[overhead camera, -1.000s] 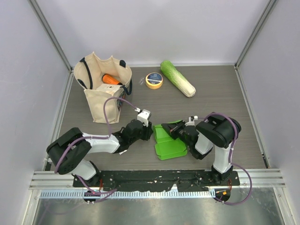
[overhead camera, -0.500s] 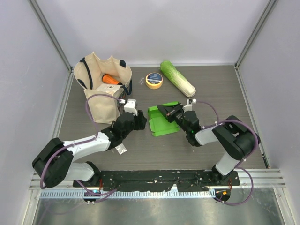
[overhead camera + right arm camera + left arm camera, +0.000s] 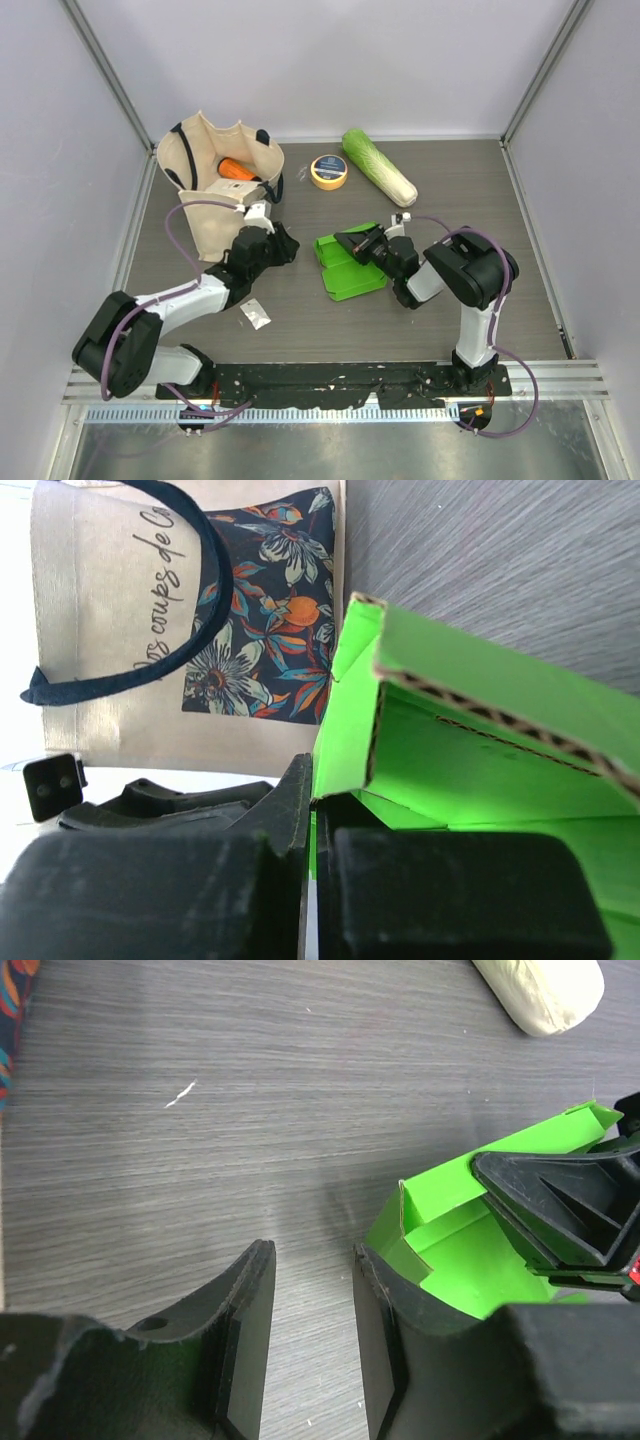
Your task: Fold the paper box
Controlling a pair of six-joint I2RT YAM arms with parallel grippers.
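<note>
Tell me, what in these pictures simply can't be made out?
- Top view: most of what the tote bag holds, hidden by its walls; only something orange and a pale box peek out.
- Top view: the label on the tape roll, too small to read.
- Top view: a small white scrap, too small to identify.
- Top view: the right edge of the paper box, covered by the right gripper.
- Left wrist view: the cabbage, cut off by the top edge.

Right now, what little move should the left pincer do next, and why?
Probably slide the left pincer to the upright flap of the paper box: it's open and empty beside it, while the right pincer pinches another wall.
</note>
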